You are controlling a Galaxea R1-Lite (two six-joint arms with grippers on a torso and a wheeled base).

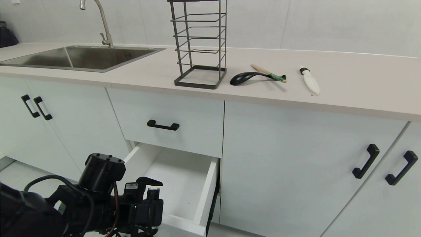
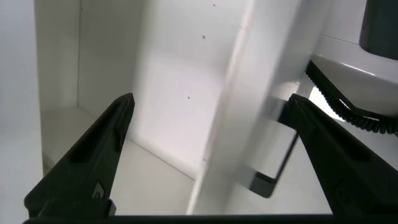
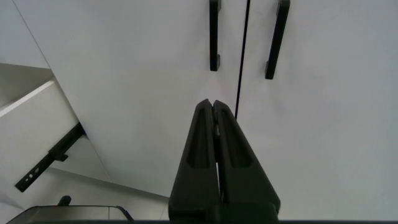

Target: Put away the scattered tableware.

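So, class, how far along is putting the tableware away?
Done: the lower drawer stands open. In hand: nothing; the left gripper is open by the drawer, the right gripper shut and empty. Left: black spoon, chopsticks and white knife lie on the countertop.

- At the left end of the counter [image 1: 361,82]: sink [image 1: 82,57], faucet [image 1: 102,23] behind it.
- Right of the sink, near the front edge: rack [image 1: 200,46].
- Just right of the rack: spoon [image 1: 245,78], its handle meeting the chopsticks [image 1: 263,70]; knife [image 1: 310,82] further right.
- Below the rack: shut drawer [image 1: 164,115], open drawer [image 1: 177,184] under it.
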